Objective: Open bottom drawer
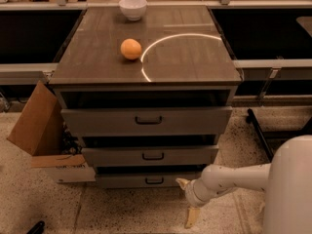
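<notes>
Fingers of the gripper stand spread apart, grasping nothing, low above the speckled floor. Just left of it and slightly higher is the bottom drawer, whose black handle is near the upper fingertip but untouched. An orange sits far above.

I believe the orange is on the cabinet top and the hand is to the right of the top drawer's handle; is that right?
Not quite: the camera view shows the hand to the right of the handle of the bottom drawer, not the top one. The orange is on the cabinet top.
</notes>
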Robot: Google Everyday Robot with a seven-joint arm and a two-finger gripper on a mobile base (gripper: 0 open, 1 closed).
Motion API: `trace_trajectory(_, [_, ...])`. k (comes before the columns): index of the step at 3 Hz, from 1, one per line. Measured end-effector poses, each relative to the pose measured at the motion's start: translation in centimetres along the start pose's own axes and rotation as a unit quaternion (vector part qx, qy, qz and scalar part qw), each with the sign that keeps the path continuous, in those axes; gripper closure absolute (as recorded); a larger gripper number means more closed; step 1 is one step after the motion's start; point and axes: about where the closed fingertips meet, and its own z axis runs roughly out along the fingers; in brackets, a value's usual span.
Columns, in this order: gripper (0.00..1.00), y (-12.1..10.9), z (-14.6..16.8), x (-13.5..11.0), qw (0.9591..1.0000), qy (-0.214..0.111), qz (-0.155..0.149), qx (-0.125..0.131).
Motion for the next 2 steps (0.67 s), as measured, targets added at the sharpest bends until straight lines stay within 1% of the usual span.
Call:
trace_trajectory(1, [0.00, -4.94, 5.72, 4.29, 0.9995, 0.000, -0.013, 0.030])
trace_trajectory(2, [0.00, -4.94, 5.80, 4.30, 0.9995, 0.001, -0.013, 0.030])
